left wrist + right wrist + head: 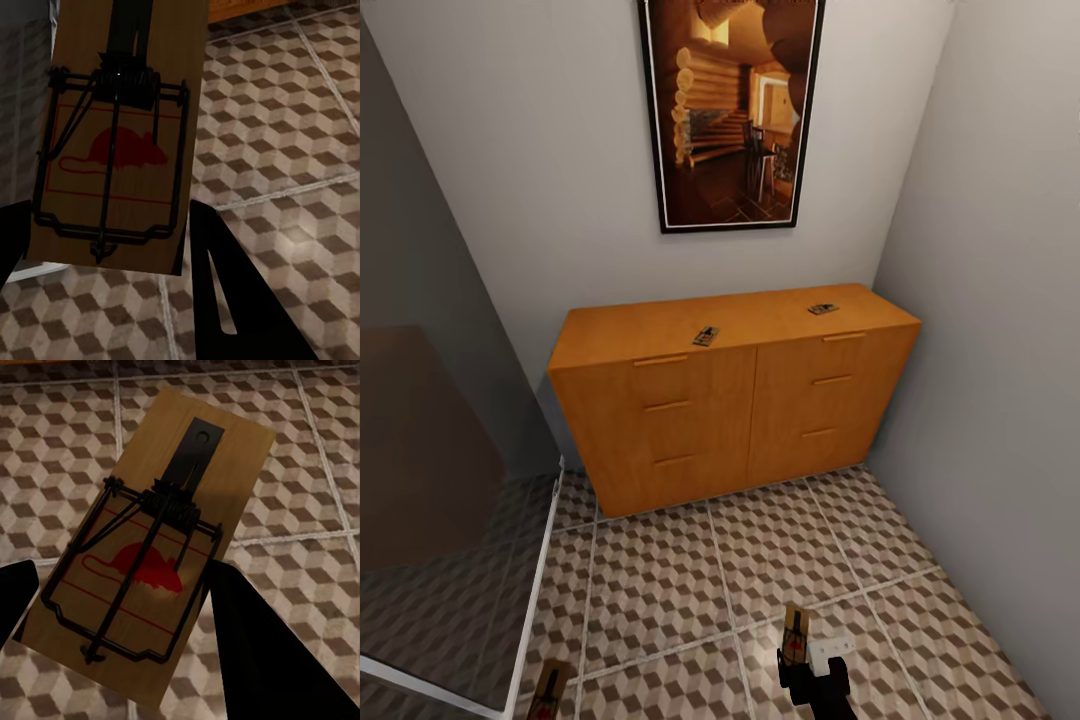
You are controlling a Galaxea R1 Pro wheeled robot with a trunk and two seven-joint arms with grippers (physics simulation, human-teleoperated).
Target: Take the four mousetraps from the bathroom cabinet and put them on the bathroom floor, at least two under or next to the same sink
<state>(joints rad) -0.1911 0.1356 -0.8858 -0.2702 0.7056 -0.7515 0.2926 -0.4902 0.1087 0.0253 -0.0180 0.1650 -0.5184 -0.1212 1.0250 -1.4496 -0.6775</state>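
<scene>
Head view: two flat brown wooden mousetraps [706,336] [823,309] lie on the orange-brown drawer cabinet [690,420], near its front edge; open cube-patterned tile floor [660,590] below.

Left wrist view: left gripper [105,247] clasps a third mousetrap [120,127]; likely light, stiff, board edges safest.

Right wrist view: right gripper [124,622] clasps the fourth mousetrap [157,555] above tiles.
</scene>
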